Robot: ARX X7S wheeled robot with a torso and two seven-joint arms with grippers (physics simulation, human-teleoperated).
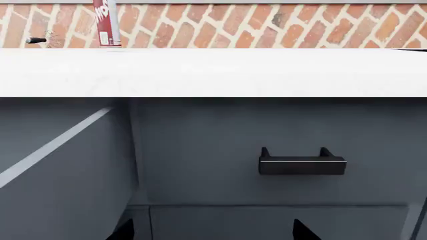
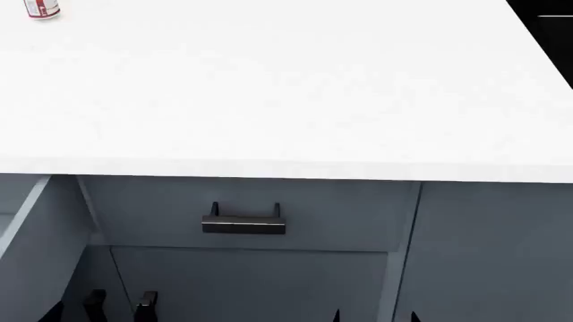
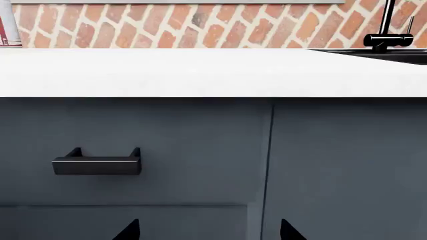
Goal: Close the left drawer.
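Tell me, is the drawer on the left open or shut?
Open. The left drawer sticks out past the white counter, its side wall and pale rim showing, while the drawer with the black handle sits flush.

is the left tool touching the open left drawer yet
Apart. In the left wrist view the left tool shows only two dark fingertips at the frame edge, with cabinet front between them, clear of the left drawer wall beside them.

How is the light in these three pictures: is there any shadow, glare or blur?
Head view: the white countertop is almost washed out, with little texture; a dark band of shadow lies under its edge. Left wrist view: the same shadow falls over the handled drawer front; the open left drawer shows a bright rim. Right wrist view: sharp everywhere, even the brick wall; no blur.
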